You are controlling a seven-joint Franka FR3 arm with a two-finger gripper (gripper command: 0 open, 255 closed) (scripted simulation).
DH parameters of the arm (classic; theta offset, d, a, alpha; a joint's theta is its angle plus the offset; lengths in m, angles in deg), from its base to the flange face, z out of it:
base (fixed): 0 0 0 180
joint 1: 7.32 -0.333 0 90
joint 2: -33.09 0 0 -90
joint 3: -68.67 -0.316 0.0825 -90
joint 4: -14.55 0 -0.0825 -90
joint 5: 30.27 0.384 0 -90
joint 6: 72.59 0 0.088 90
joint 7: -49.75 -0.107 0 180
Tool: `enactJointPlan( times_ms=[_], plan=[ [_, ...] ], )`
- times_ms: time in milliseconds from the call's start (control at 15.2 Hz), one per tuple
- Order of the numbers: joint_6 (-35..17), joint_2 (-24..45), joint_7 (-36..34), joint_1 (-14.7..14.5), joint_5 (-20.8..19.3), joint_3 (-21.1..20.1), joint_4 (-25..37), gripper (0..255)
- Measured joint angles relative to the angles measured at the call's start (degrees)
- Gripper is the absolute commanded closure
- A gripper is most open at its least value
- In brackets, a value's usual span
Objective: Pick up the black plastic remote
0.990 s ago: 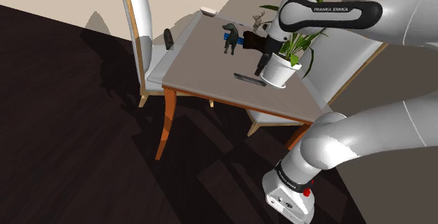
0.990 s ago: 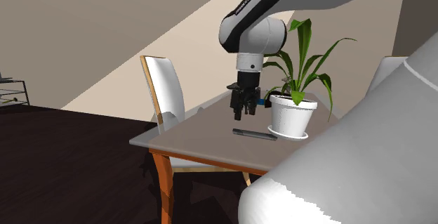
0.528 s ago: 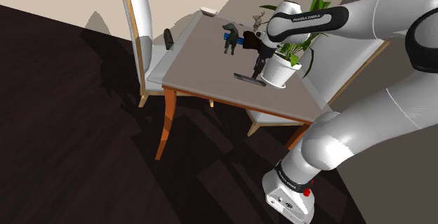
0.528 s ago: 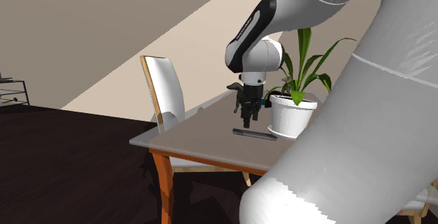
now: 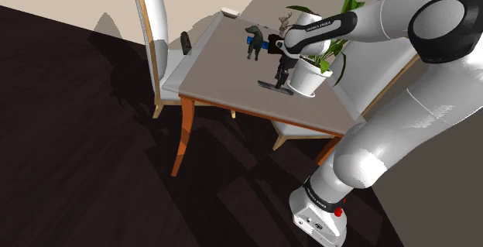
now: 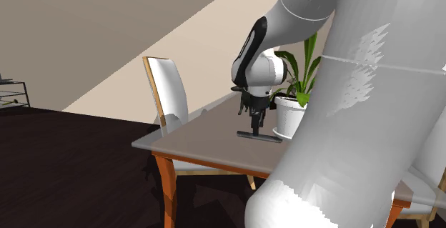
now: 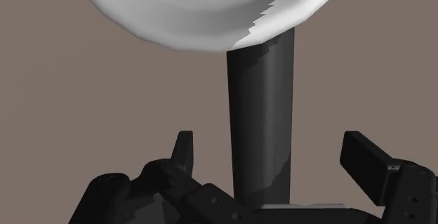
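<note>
The black remote (image 5: 271,86) (image 6: 263,137) lies flat on the brown table (image 5: 220,71), close beside a white plant pot (image 5: 311,80). My gripper (image 5: 279,78) (image 6: 254,124) points down right over the remote. Seen from the wrist, the remote (image 7: 260,110) runs as a long dark bar between my fingers, its far end under the pot's white rim (image 7: 203,12). The gripper (image 7: 274,152) is open: both fingers stand apart from the remote's sides with a gap on each.
A green plant (image 6: 307,62) grows from the pot right beside the hand. A dark and blue toy figure (image 5: 254,41) and a small deer figurine (image 5: 285,22) stand further back on the table. A white chair (image 5: 155,29) (image 6: 171,91) sits at the table's far side.
The gripper has come down from well above the table until its fingers straddle the remote. The arm's upper links swung up and over. The remote has not moved.
</note>
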Motion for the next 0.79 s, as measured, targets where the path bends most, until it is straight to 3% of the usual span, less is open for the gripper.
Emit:
enactJointPlan(
  times_ms=[264, 330, 792],
  plan=[
    [-3.5, 2.2, 1.0, -0.2, 1.2, 0.5, -1.5, 0],
    [-3.8, 2.4, 1.0, -0.3, 1.3, 0.6, -1.6, 255],
    [-3.8, 2.4, 1.2, -0.3, 1.5, 0.6, -1.5, 255]
  ],
)
